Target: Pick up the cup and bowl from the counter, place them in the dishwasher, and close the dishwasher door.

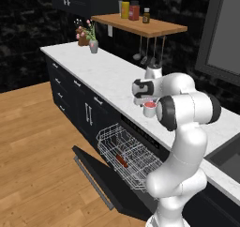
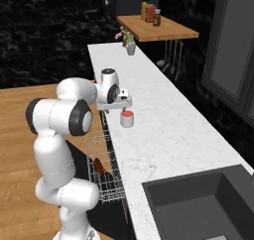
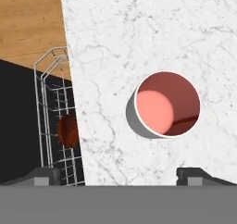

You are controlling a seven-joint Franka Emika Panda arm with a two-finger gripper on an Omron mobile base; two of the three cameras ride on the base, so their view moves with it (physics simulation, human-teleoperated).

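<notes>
One of the two dishes is already stowed, to judge from the left base view: the shallow reddish-brown round bowl (image 1: 122, 161) lies in the white wire rack (image 1: 112, 139) pulled out of the black under-counter dishwasher (image 1: 140, 134), over the flat black drop-down dishwasher door (image 1: 101, 177), which hangs open. So the step in hand looks like the pick of the small white cylindrical cup with a salmon-red inside (image 1: 149, 109), standing upright on the long white marble-patterned counter (image 1: 108, 71) near its front edge, with the two-finger gripper (image 1: 146, 102) just above it; whether anything touches the cup I cannot tell from this side. From the right base view the cup (image 2: 127, 119) again stands on the counter (image 2: 168, 120) directly beneath the gripper (image 2: 124, 108), and the bowl (image 2: 98, 165) shows in the rack (image 2: 101, 172) below the counter edge. The hand view settles the grasp: the dark fingertips (image 3: 196, 174) stand wide apart at the bottom, with the cup (image 3: 165, 104) ahead of them and nearer the one fingertip than the other, so nothing is held. To do this well, I would centre the cup between the fingers first, then descend straight until they straddle its wall below the rim, and close gently, since an off-centre squeeze could tip or skid so light a cup toward the counter edge.
</notes>
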